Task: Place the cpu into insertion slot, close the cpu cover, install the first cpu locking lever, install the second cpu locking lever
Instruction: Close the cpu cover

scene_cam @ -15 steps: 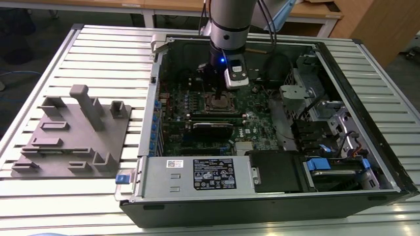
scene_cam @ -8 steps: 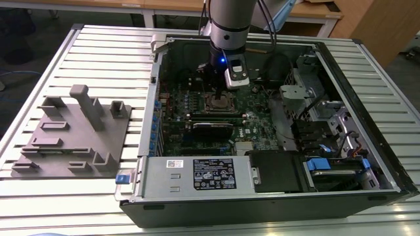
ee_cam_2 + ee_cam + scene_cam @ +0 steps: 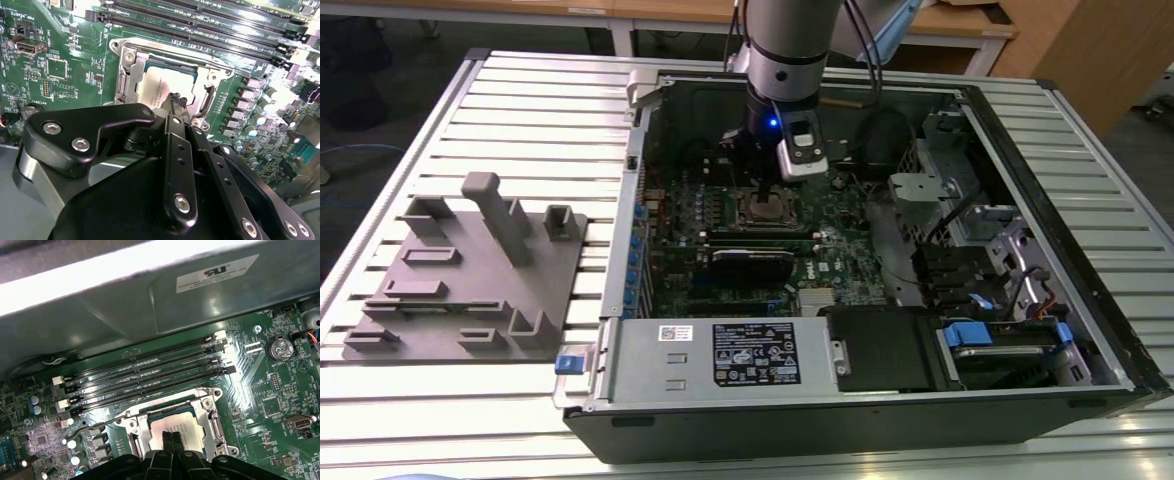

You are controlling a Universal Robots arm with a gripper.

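Note:
The cpu (image 3: 159, 86) (image 3: 172, 424), a silver-grey square, lies in the insertion slot (image 3: 767, 210) on the green motherboard inside the open computer case. The cpu cover (image 3: 126, 75) (image 3: 209, 416), a silver frame plate, lies flat around the chip. My gripper (image 3: 175, 100) (image 3: 172, 437) (image 3: 765, 190) is shut, its two black fingers pressed together with nothing between them. Their tips are right over the chip's face; I cannot tell whether they touch it. A thin metal locking lever (image 3: 95, 426) sticks out sideways from one corner of the socket.
Long black memory slots (image 3: 145, 375) run beside the socket, under the grey case wall (image 3: 150, 305). In the exterior view a grey fixture block (image 3: 467, 270) sits on the table to the case's left, and a power supply box (image 3: 720, 355) fills the case's near side.

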